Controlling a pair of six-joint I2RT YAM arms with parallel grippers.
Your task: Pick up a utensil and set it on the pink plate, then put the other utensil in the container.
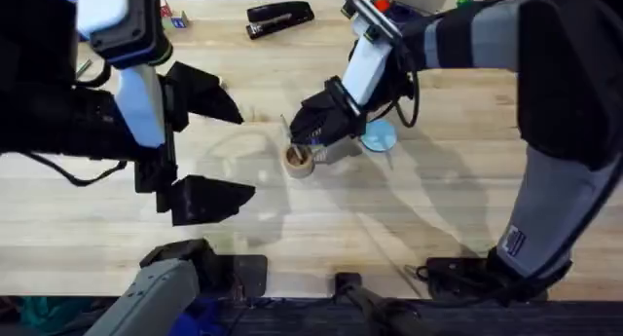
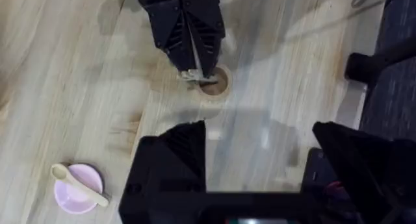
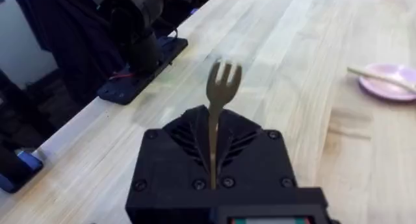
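Now the right claw [image 1: 310, 141], pinched shut on the light, stiff wooden fork [image 3: 220, 97] by its handle, hovers over the container [image 1: 298, 160] mid-surface, while the left claw [image 1: 209, 146] gapes empty.

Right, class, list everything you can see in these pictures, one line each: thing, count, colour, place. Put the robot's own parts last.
Table: one, light wood, under everything.
Pink plate: one, pale pink, on the table.
Spoon: one, light wood, lying across the pink plate.
Fork: one, light wood, held in the right gripper, tines out.
Container: one, tan-brown, mid-table, at the right gripper's fingertips.
Blue plate: one, light blue, beside the right gripper.
Stapler: one, black, far edge.
Left gripper: black, open, above the table.
Right gripper: black, shut on the fork.
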